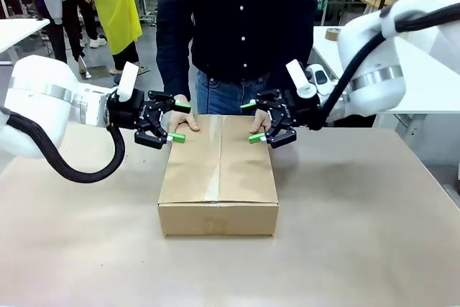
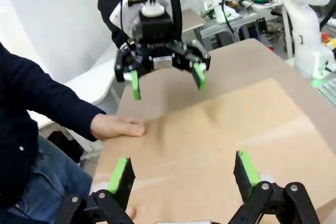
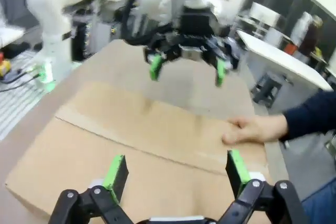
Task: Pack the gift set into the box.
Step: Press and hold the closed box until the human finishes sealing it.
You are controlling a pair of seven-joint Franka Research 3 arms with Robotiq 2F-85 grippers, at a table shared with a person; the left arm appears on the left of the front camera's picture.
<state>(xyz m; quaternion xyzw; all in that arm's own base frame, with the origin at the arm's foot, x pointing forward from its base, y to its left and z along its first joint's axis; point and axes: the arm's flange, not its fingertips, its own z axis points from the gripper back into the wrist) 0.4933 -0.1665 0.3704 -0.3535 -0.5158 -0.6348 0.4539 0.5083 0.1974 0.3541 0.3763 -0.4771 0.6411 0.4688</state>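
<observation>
At frame centre, left claw (image 1: 180, 123) and right claw (image 1: 252, 121) hung released over the box (image 1: 218, 170); its flaps needed even pressing.

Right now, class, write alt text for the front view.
A closed brown cardboard box sits on a table, a person's hands resting on its far end. The open left gripper and open right gripper hover there, facing each other.

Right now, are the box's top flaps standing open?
No, the flaps of the box lie flat and shut under the person's hands.
</observation>
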